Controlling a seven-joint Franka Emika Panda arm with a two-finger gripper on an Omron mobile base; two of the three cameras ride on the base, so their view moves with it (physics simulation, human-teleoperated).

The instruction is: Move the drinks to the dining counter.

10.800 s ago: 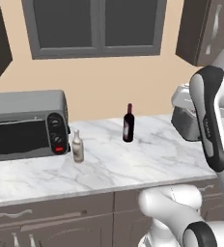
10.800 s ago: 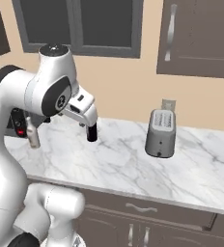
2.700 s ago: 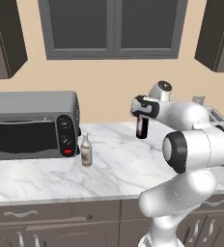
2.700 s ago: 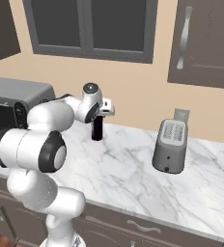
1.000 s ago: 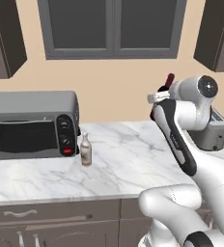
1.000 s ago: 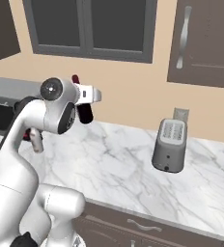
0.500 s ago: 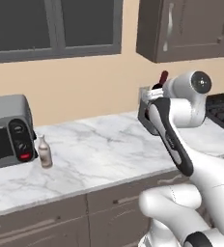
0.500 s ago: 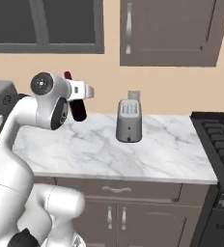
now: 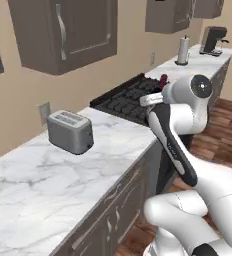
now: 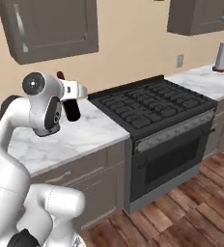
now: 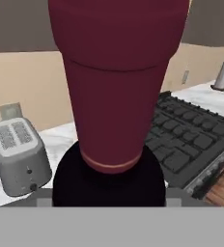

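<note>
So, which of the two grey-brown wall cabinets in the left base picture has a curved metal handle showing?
The big near cabinet above the toaster; the far cabinet shows one too.

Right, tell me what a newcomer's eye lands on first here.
The dark red bottle, looming large in the hand view and held up in the gripper beside the arm's white shoulder. Next, the black stove set into the marble counter, with a grey toaster standing on the counter by the wall.
</note>
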